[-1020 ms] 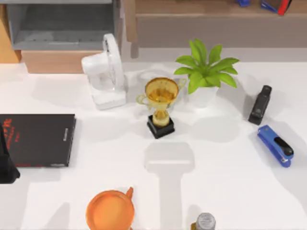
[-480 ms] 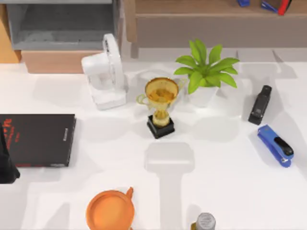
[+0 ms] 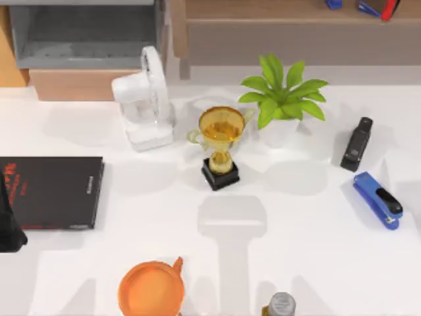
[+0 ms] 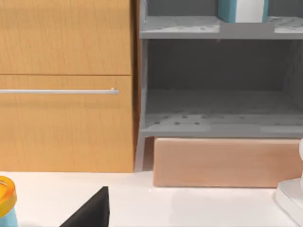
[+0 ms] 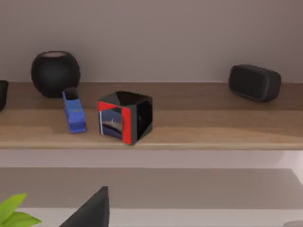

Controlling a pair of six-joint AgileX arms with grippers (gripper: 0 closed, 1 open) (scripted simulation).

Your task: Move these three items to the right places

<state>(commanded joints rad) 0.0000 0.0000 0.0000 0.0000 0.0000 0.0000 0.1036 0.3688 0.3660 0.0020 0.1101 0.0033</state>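
Seemingly both arms hang back from the furniture: the left gripper [image 4: 90, 215] faces the grey shelf unit [image 4: 218, 127] and the right gripper [image 5: 90, 210] the wooden shelf [image 5: 189, 127], and I cannot tell how wide either stands or whether it grips anything. Beyond them, the cube [image 5: 125, 116] sits on that wooden shelf beside a blue stapler [image 5: 73, 113], and the teal book [image 4: 240, 9] stands upright on the upper grey shelf, likely their proper homes. On the white table [image 3: 302, 257], from front to back, are an orange cup [image 3: 151, 289], black book [image 3: 52, 191], trophy [image 3: 220, 145], fan [image 3: 145, 99] and plant [image 3: 283, 99].
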